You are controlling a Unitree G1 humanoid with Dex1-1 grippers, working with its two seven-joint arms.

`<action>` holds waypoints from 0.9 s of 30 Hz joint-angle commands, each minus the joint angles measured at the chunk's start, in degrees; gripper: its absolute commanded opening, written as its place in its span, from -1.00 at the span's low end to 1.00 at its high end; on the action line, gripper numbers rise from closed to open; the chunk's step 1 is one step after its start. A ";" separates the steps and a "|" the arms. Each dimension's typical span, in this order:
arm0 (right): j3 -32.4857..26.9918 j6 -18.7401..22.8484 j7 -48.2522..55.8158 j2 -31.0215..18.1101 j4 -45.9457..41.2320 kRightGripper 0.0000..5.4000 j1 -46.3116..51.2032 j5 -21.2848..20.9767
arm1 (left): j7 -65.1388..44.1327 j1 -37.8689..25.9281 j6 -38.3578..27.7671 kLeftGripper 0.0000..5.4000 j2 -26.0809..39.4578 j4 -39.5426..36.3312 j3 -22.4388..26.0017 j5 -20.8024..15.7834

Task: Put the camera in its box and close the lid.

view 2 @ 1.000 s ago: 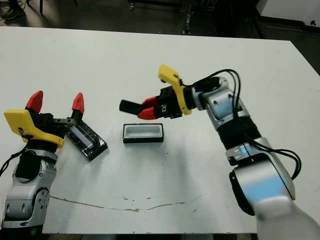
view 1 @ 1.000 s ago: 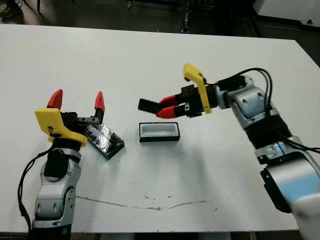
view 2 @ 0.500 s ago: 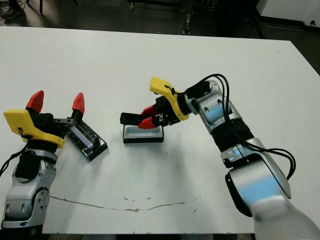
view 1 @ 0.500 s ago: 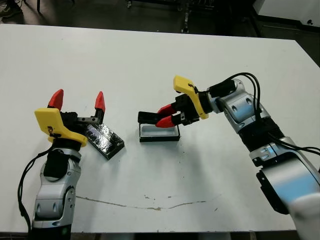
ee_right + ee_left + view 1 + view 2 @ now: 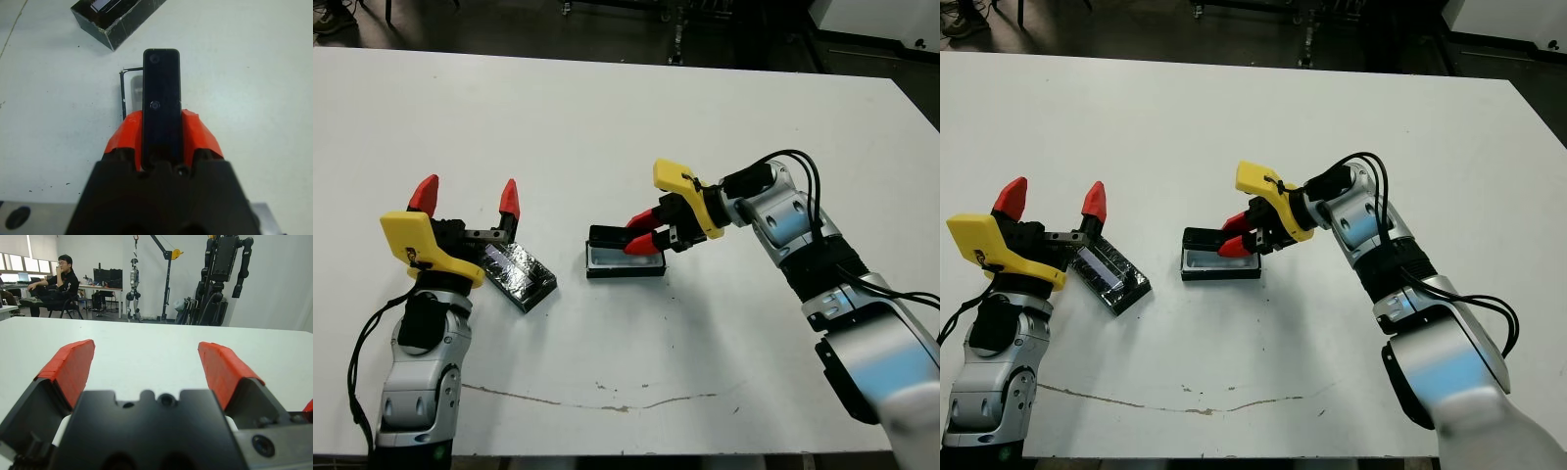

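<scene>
The slim, matte black bar-shaped camera (image 5: 161, 98) sits clamped between the right gripper (image 5: 644, 231)'s red fingers, now lowered over the shallow, white-lined black box (image 5: 625, 262) on the white desk (image 5: 607, 117). The glossy rectangular lid (image 5: 517, 274) lies beside the left gripper (image 5: 465, 201), whose fingers are spread wide, empty.

Right claw (image 5: 640, 238) dropped from above the table and moved in over the box (image 5: 625, 264). The camera (image 5: 610, 236) it carried went from clear of the box down to its far rim.
</scene>
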 commanded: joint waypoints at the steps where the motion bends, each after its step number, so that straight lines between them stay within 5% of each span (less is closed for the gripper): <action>1: -0.38 0.36 -0.10 -0.36 -0.33 -0.38 1.12 -0.08 | -0.12 0.62 0.52 1.00 0.47 0.28 0.19 0.11; 27: 0.36 -3.06 0.95 -0.86 0.10 -0.38 2.85 -1.16 | 0.31 0.74 0.76 1.00 0.23 -0.12 0.18 0.31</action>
